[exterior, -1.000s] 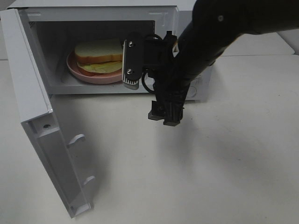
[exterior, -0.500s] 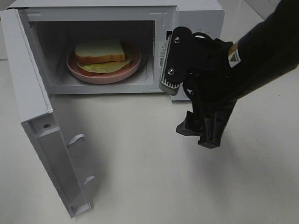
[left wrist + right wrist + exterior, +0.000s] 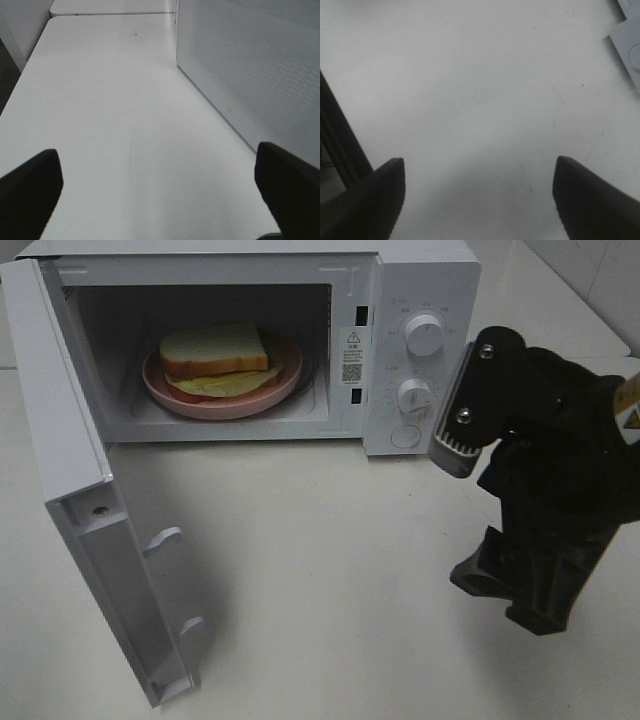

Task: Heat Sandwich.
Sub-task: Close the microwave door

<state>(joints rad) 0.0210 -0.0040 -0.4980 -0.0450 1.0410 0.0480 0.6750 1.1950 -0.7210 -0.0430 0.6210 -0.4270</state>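
Nearest, the microwave door (image 3: 110,570) is seen swung fully open at the left. At the right, the right gripper (image 3: 512,600) is held above the bare table (image 3: 330,590), in front of the control panel (image 3: 420,370). Its jaws are parted, with nothing between them. The left gripper (image 3: 160,195) is likewise spread wide and empty, beside a perforated white panel (image 3: 250,65) — probably the microwave door's outer face. Farthest back, the sandwich (image 3: 215,360) is seated on its pink plate (image 3: 220,408) inside the microwave (image 3: 345,280).

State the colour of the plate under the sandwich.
Pink round plate, clearest in the exterior high view.
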